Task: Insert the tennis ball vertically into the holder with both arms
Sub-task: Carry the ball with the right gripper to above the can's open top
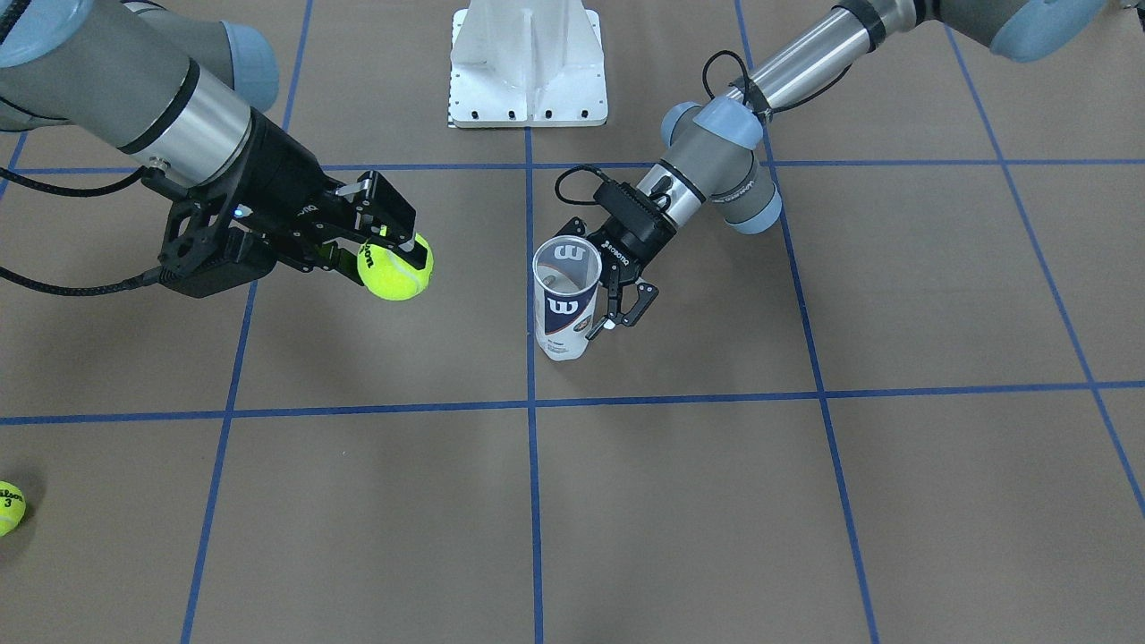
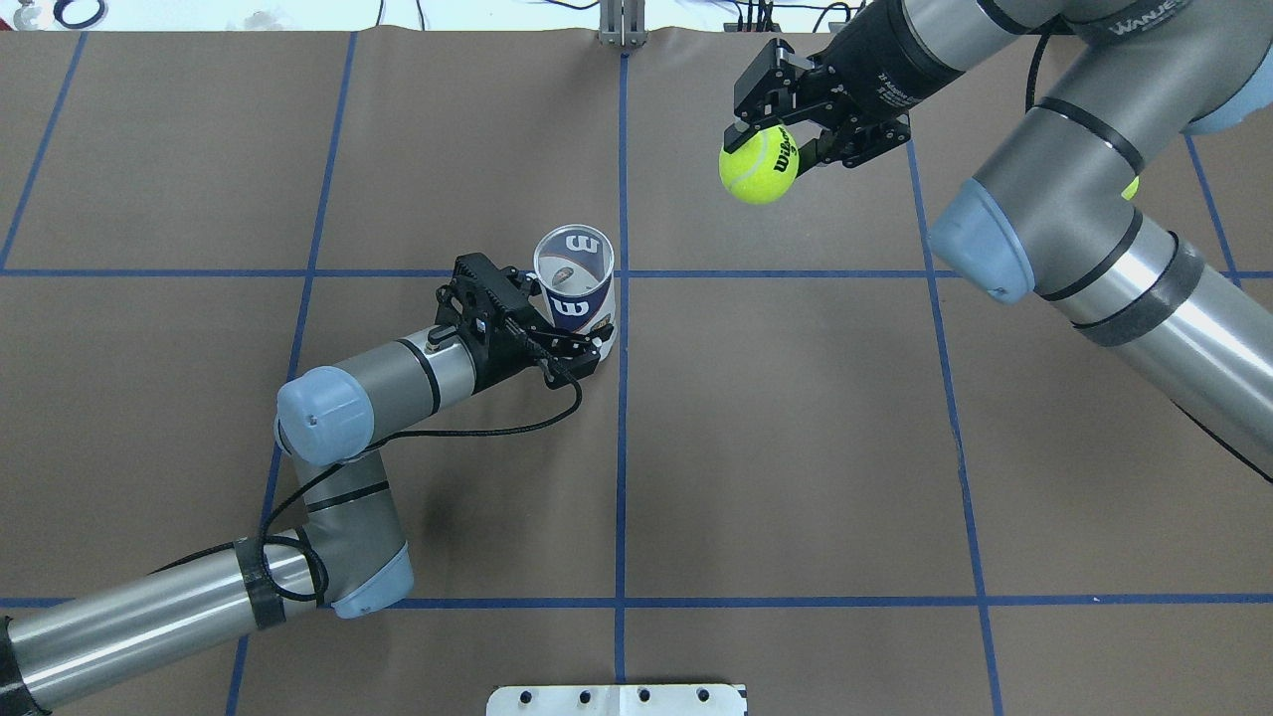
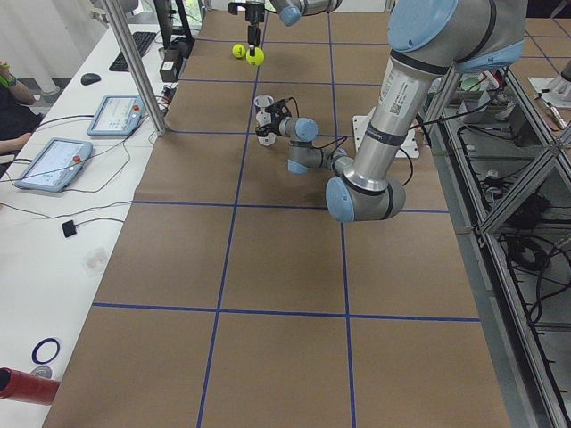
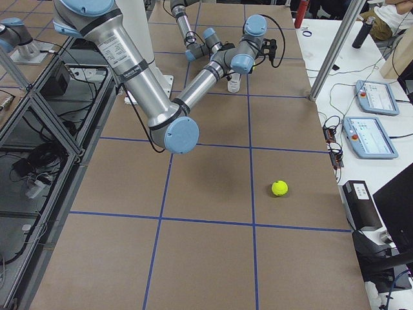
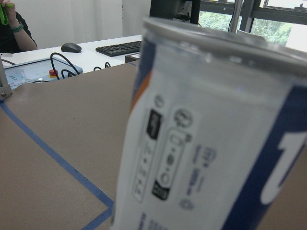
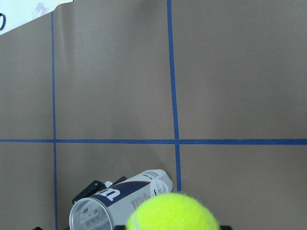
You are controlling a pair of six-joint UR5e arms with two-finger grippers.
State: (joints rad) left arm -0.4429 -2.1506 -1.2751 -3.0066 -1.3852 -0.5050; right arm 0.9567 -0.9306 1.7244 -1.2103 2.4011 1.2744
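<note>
The holder (image 1: 565, 304) is a clear tube with a navy-and-white "W" label. It stands upright with its mouth open near the table's centre. My left gripper (image 1: 610, 309) is shut on its lower part, and the tube fills the left wrist view (image 5: 206, 143). My right gripper (image 1: 398, 255) is shut on a yellow tennis ball (image 1: 395, 266) and holds it in the air, well off to the side of the tube. In the overhead view the ball (image 2: 759, 164) is to the right of and beyond the tube (image 2: 577, 283). The right wrist view shows the ball (image 6: 172, 213) above the tube (image 6: 120, 199).
A second tennis ball (image 1: 9, 507) lies on the table on my right side, also in the exterior right view (image 4: 279, 188). The white metal base (image 1: 528, 63) stands at the robot's edge of the table. Blue tape lines cross the brown surface.
</note>
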